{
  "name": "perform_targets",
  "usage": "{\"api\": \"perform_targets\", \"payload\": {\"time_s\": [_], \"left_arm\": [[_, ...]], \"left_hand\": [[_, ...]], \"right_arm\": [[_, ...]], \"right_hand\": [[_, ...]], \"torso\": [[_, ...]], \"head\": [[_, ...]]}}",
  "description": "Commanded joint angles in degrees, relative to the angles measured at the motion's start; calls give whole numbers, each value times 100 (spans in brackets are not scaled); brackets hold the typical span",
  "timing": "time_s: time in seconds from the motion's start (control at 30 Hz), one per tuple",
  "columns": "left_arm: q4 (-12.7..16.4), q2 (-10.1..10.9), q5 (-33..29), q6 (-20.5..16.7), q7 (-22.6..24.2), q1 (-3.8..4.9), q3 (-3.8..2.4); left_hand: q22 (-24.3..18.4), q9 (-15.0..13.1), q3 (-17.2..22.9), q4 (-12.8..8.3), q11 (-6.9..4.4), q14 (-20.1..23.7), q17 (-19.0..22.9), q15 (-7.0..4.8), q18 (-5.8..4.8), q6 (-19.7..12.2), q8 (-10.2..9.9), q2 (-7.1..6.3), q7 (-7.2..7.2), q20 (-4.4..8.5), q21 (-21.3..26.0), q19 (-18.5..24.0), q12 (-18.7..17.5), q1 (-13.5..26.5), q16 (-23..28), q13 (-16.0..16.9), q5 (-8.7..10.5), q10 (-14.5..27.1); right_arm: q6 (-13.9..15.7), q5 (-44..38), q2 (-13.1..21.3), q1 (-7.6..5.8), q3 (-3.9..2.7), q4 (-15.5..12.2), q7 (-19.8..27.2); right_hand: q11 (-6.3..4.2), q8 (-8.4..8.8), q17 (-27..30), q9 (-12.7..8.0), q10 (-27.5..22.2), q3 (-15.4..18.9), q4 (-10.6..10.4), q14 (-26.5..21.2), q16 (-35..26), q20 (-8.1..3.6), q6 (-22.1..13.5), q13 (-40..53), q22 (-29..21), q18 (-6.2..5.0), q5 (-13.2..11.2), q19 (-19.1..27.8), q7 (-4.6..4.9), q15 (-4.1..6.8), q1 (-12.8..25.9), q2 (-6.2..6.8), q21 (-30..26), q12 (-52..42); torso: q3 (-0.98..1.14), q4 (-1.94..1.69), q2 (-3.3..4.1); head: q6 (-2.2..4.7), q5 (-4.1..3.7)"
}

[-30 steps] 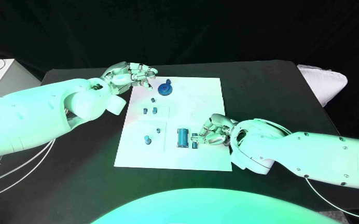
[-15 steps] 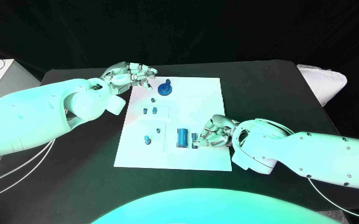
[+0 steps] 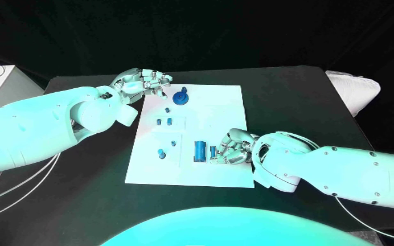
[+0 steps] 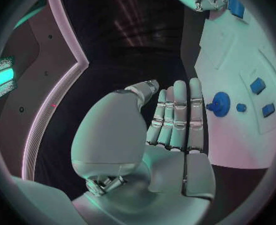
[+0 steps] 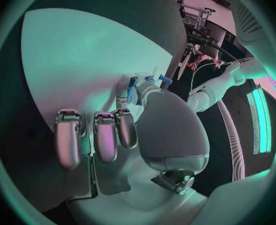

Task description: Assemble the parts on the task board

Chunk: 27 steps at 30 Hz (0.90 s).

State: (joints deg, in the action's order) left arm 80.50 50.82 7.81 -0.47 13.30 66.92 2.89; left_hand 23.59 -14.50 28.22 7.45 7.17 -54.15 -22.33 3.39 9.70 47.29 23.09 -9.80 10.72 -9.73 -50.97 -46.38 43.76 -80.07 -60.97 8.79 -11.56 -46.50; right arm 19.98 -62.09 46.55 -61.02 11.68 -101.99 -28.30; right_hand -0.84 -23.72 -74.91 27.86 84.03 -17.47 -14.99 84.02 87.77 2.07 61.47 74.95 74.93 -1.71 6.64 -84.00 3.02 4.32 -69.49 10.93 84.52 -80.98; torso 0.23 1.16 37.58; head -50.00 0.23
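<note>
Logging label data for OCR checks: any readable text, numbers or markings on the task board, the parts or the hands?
None can be read.
Task board: plain white, with faint outlines round some parts, no print legible.
Blue parts, such as the round knob and the upright cylinder: no markings seen.
Left hand and right hand: no label or number legible in any view.
</note>
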Motion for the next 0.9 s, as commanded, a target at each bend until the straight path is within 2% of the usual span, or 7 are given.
{"api": "perform_targets", "payload": {"time_s": [0.03,0.13,0.33,0.7,0.9], "left_arm": [[8,-13,-2,98,31,1,-4],[7,-12,-1,96,31,1,-4],[8,-15,-1,98,31,1,-4],[6,-13,0,95,32,1,-4],[5,-13,0,94,34,1,-4]], "left_hand": [[-5,8,-3,16,13,8,-3,32,78,-28,-36,-19,7,5,15,-53,8,-12,18,-5,-21,14],[-5,8,-3,16,13,8,-3,32,78,-28,-36,-19,7,5,15,-53,8,-12,18,-5,-21,14],[-5,8,-3,16,13,8,-3,32,78,-28,-36,-19,7,5,15,-53,8,-12,18,-5,-21,14],[-5,8,-3,16,13,8,-3,32,78,-28,-36,-19,7,5,15,-53,8,-12,18,-5,-21,14],[-5,8,-3,16,13,8,-3,32,78,-28,-36,-19,7,5,15,-53,8,-12,18,-5,-21,14]], "right_arm": [[-103,-226,-22,28,6,47,-55],[-80,-306,-24,36,6,84,-96],[-114,-393,-33,43,6,159,-126],[-146,-463,-17,48,6,132,-68],[-78,-459,6,50,6,93,148]], "right_hand": [[-53,-2,-1252,-15,285,-67,32,532,13,-44,-10,1046,1364,63,43,-421,-27,41,-125,-40,18,7],[-60,-1,-1252,-20,286,-141,66,532,14,-50,-11,1047,1365,64,-62,-423,-35,48,-226,-97,23,7],[-72,-3,-1262,-26,291,-257,131,535,21,-57,-8,1056,1371,68,-111,-429,-48,57,-358,-158,45,-6],[-67,-2,-1260,-28,288,-248,136,534,19,-59,-12,1052,1369,67,-127,-427,-39,56,-348,-111,38,4],[-45,0,-1230,-36,271,-176,46,526,-7,-50,-17,1031,1351,54,-117,-404,-13,39,-203,-3,-28,51]], "torso": [[-1,-4,0],[-4,-2,-3],[-3,1,-5],[-1,0,0],[0,2,-4]], "head": [[0,4],[0,3],[0,12],[0,7],[0,8]]}}
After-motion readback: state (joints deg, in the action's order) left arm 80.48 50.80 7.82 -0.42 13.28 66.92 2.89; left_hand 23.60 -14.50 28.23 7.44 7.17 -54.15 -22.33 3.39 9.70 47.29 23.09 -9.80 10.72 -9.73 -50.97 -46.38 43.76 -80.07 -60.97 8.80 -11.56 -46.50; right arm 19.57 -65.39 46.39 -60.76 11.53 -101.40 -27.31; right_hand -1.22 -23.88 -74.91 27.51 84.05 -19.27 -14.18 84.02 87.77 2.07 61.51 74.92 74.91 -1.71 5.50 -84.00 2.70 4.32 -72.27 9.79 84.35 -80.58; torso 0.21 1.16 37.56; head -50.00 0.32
